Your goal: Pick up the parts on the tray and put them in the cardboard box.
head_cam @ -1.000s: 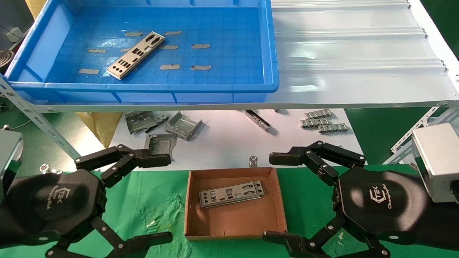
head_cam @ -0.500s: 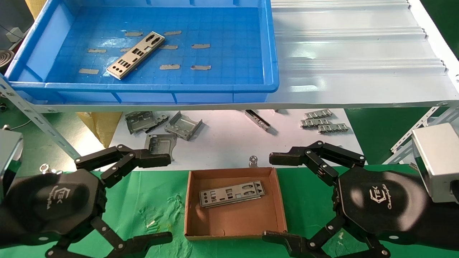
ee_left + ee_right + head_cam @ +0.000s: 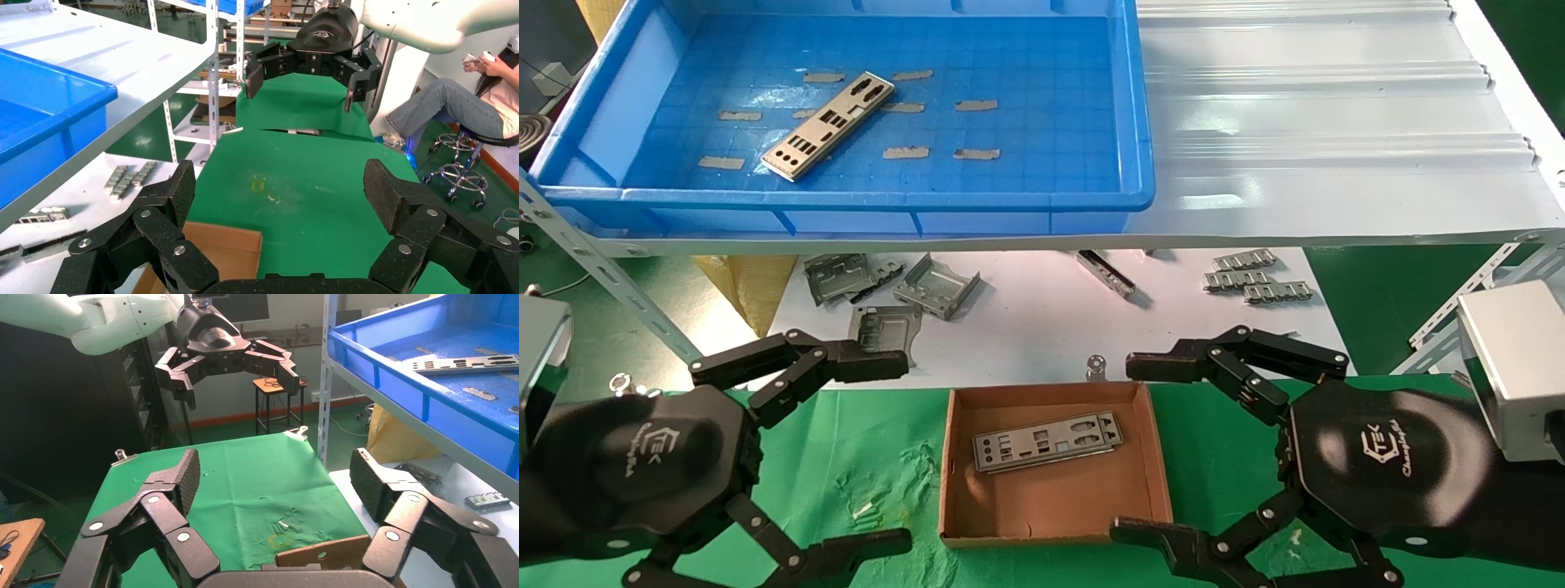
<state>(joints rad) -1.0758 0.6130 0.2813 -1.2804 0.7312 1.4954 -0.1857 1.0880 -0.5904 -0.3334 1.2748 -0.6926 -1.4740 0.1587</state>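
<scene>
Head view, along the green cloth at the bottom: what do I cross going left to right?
Left gripper, open → cardboard box holding two stacked plates → right gripper, open.

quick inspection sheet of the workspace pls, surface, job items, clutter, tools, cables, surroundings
surface: green cloth under the box; white sheet behind it, below the shelf.
job's things: one part lies in the blue tray; two stacked plates lie in the cardboard box.
clutter: folded grey brackets and ribbed strips on the white sheet.
grippers: left tool open, left of the box; right tool open, at the box's right side; both empty.
cables: a few at the left of the right wrist view.
surroundings: a seated person in the left wrist view; a stool in the right wrist view.
</scene>
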